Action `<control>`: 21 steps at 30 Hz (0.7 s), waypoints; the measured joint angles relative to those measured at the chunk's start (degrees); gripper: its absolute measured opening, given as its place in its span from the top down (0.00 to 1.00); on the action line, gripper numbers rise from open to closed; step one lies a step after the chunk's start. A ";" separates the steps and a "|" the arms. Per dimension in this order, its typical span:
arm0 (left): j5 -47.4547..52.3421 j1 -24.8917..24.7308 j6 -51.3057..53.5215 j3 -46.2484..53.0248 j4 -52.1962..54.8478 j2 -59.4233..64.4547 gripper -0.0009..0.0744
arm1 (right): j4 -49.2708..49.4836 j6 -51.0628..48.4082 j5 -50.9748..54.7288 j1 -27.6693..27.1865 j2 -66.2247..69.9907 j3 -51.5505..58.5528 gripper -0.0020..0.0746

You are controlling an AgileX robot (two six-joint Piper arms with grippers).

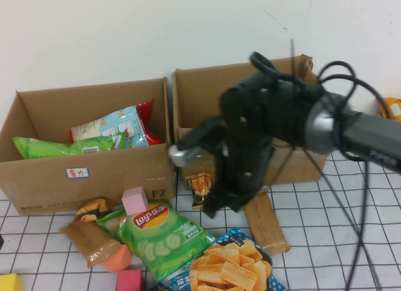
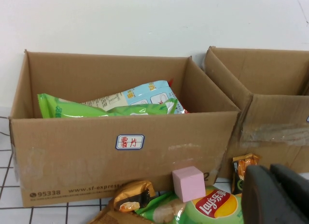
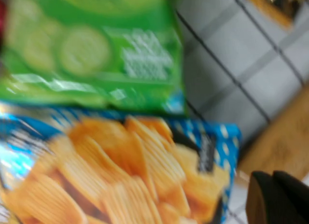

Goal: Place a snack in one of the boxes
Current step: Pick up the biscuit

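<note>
Two open cardboard boxes stand at the back: the left box point(image 1: 88, 178) holds several snack bags and the right box point(image 1: 188, 96) shows nothing inside. In front lie a green Lay's bag point(image 1: 164, 234), a blue bag of ridged chips point(image 1: 229, 269), a small orange packet point(image 1: 200, 187) and a brown bar point(image 1: 266, 225). My right gripper point(image 1: 213, 208) hangs low over the snacks between the Lay's bag and the brown bar. In the right wrist view it point(image 3: 276, 197) is shut and empty above the blue bag point(image 3: 120, 175). My left gripper point(image 2: 273, 195) is shut and empty, facing the left box point(image 2: 72, 156).
A pink cube point(image 1: 135, 200) sits against the left box's front. A brown packet point(image 1: 91, 241) and a golden packet point(image 1: 94, 209) lie at the left. Orange point(image 1: 118, 259), pink point(image 1: 130, 280) and yellow point(image 1: 9, 283) blocks lie near the front edge. Cables trail from the right arm.
</note>
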 joint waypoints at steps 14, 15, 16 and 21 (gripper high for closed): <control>0.00 0.00 0.00 0.00 0.38 0.00 0.99 | 8.57 1.60 -11.77 -9.67 -1.46 12.78 0.40; 0.00 0.00 0.00 0.00 0.68 0.00 0.99 | 8.93 1.60 -12.88 -9.67 -1.21 12.78 0.34; 0.00 0.00 0.00 0.00 1.12 0.00 0.99 | 9.04 1.60 -13.55 -9.67 -0.87 12.78 0.30; 0.00 0.00 0.00 0.00 3.03 0.00 0.99 | 8.00 4.48 -15.07 -9.67 1.74 12.78 0.23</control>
